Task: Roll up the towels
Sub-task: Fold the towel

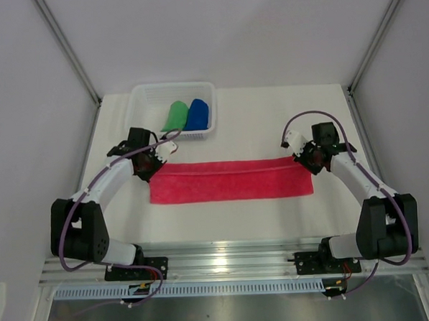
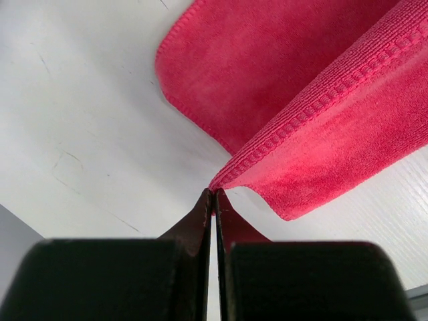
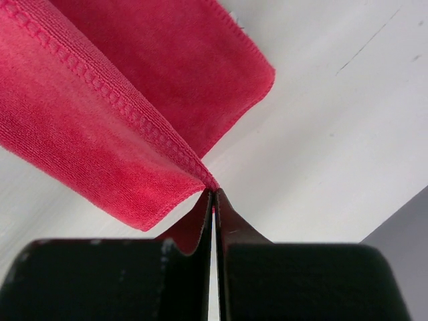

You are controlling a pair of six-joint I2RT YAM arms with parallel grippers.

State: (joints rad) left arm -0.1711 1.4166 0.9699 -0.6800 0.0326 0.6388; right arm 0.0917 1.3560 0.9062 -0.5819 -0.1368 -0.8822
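Note:
The pink-red towel lies as a long folded strip across the table's middle. My left gripper is shut on its far left corner, and the left wrist view shows the hemmed corner pinched at the tips of that gripper. At the other end my right gripper is shut on the far right corner, the hem drawn up into its tips. Both pinched corners are lifted slightly off the table. The green towel and the blue towel lie rolled in the basket.
A white mesh basket stands at the back left of the white table, just beyond the left gripper. Grey walls and frame posts close in the sides. The aluminium rail with both arm bases runs along the near edge.

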